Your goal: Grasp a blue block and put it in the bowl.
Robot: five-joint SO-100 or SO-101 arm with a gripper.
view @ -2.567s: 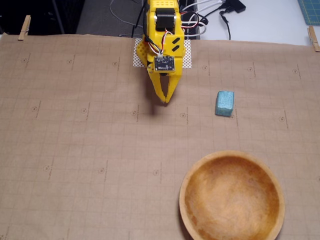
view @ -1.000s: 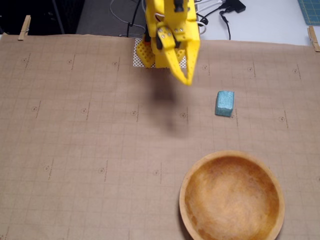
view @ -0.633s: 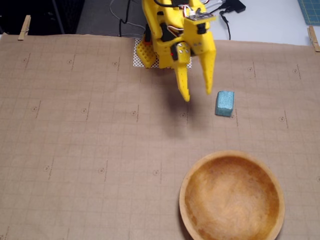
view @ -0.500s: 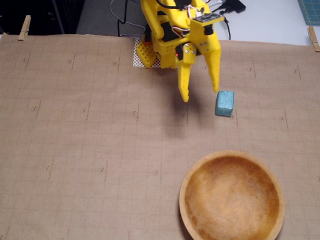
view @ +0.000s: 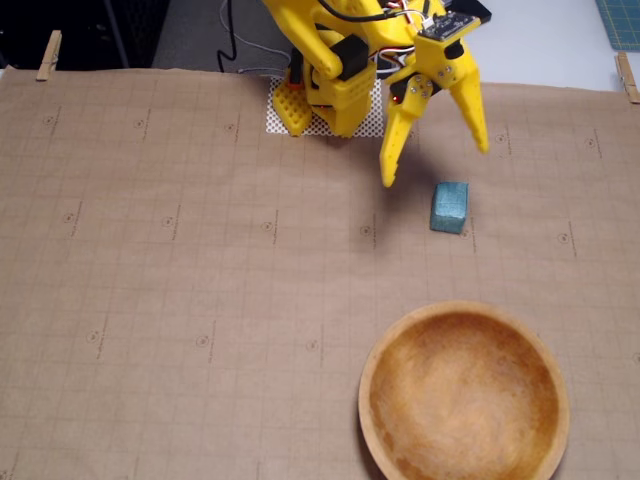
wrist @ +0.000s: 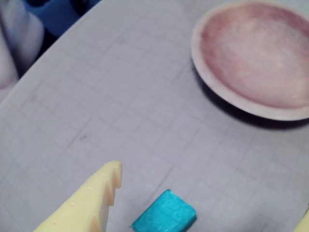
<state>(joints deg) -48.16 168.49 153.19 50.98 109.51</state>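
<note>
We have our gripper (view: 435, 165) spread wide and empty, raised off the paper (view: 180, 300) in the fixed view, with one fingertip (view: 387, 178) low at the left and the other up to the right, near the top edge of the sheet. The block (view: 449, 206) lies flat on the paper just below and between those tips in that view, touching neither of them. In the wrist view we see the block (wrist: 164, 214) at the bottom edge, close beside the toothed finger (wrist: 91, 200) on the left; only a sliver of the second finger shows at the lower right corner, so the block sits inside the opening but we are not yet down around it.

The bowl (view: 385, 345) stands empty, well apart from the block, toward the bottom right of the fixed view; in the wrist view the bowl (wrist: 212, 87) fills the upper right.

We judge the task to be at its start. The approach looks nearly lined up, and nothing has been gripped. Left to do: lower until the fingers straddle the block, close on it, lift it, carry it across to the bowl and let go over the inside. The block looks rough and foam-like, so we expect it to take a firm squeeze without slipping
</note>
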